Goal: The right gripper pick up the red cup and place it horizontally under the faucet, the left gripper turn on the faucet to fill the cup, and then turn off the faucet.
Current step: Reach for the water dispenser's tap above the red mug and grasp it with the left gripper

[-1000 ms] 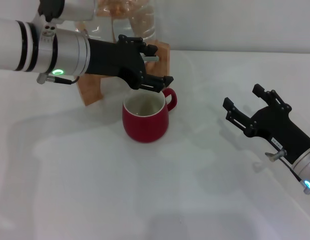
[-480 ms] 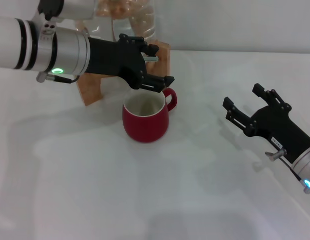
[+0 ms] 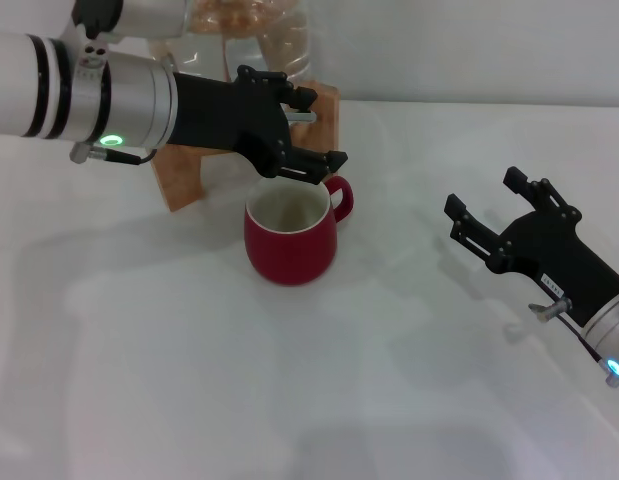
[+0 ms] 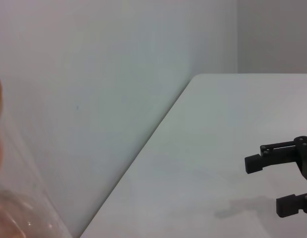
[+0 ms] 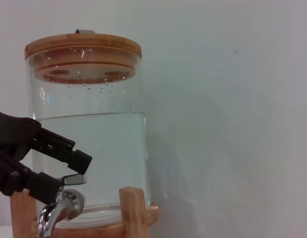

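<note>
Head view: the red cup (image 3: 290,238) stood upright on the white worktop (image 3: 289,400), just in front of the wooden stand (image 3: 184,180) of the glass jar (image 5: 89,148), roughly under the faucet (image 5: 59,208). The left gripper (image 3: 307,130) reached in from the L, fingers spread either side of the faucet lever, w/ no visible squeeze on it. The right gripper (image 3: 489,205) sat well apart to the R, fingers spread, holding nothing. Judged step: working the faucet lever; whether water was flowing couldn't be told. Next move likely calls for closing on the lever and turning it w/o nudging the cup.
</note>
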Controlling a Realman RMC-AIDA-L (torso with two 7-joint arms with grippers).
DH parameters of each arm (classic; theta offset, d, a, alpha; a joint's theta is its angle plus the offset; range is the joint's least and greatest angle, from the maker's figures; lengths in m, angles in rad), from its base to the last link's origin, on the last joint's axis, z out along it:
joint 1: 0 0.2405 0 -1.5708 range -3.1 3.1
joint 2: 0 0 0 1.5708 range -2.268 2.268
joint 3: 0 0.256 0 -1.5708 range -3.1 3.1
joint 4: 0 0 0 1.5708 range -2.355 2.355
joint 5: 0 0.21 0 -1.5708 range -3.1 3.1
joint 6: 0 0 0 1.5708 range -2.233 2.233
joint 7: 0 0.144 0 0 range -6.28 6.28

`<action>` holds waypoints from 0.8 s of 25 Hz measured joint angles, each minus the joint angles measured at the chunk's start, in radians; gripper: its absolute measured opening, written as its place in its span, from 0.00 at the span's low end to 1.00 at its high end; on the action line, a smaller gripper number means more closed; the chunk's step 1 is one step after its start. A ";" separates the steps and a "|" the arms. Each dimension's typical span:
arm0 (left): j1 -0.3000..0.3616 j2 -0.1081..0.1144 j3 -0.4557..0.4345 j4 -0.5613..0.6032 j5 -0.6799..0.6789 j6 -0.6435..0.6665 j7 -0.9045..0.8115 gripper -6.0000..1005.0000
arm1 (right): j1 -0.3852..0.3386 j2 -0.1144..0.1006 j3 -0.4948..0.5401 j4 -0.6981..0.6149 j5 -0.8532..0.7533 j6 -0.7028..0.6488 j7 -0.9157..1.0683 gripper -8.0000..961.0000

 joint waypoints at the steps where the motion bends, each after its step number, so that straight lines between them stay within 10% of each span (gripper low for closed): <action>1: 0.000 0.000 0.000 -0.002 0.000 0.002 0.003 0.84 | 0.000 0.000 0.000 0.001 0.000 0.000 0.000 0.91; 20: -0.024 -0.002 0.006 -0.058 -0.006 0.028 0.048 0.84 | -0.004 0.000 0.000 0.003 0.001 -0.005 0.000 0.91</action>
